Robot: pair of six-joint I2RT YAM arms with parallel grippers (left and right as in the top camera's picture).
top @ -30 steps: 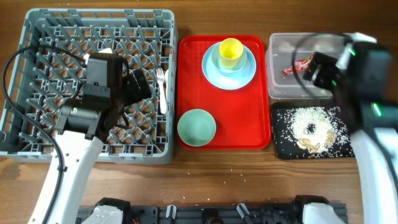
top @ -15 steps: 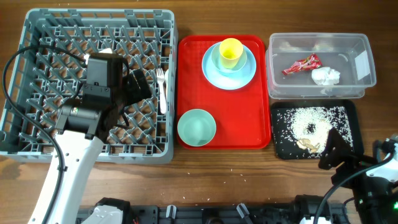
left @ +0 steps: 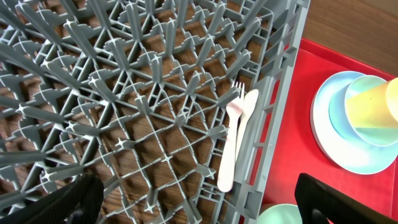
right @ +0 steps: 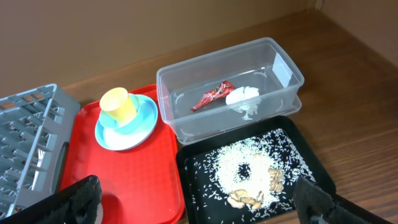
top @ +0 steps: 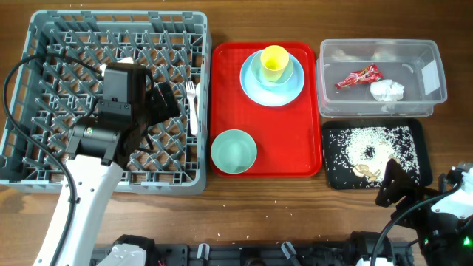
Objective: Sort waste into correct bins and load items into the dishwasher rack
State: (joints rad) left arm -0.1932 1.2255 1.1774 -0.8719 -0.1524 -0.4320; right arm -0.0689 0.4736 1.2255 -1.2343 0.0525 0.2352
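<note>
Left wrist: fork [left: 228,155] lengthwise beside rack [left: 281,102] wall, tines far-pointing (left tool [left: 199,205] spread)

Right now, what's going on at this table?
Nothing is held. The left fingers hang open over the rack, where the fork and spoon lie by the right wall. The right fingers are open too, high by the black tray of rice. Wrapper and napkin are in the tub; cup, plate and green bowl sit on the red tray.
</note>
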